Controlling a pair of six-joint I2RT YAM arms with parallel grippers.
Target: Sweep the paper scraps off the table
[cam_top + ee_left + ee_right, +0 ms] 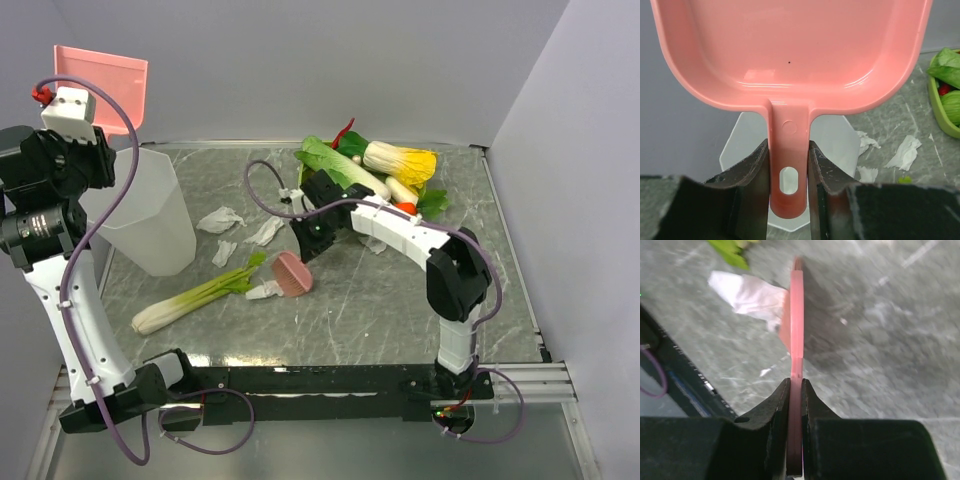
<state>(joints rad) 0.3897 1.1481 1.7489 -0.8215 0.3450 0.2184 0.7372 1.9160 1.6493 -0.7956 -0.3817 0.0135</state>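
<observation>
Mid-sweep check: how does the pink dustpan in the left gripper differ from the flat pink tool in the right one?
The dustpan is a broad, shallow tray with a handle; the flat pink tool is a thin blade. The dustpan hangs high above the white bin; the tool is low at the table, beside a paper scrap. Both are pink, each clamped: left gripper, right gripper.

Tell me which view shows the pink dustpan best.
Left wrist: the dustpan fills the frame, its handle clamped in the left gripper. Top external shows it small, raised upper left. Right wrist misses it.
</observation>
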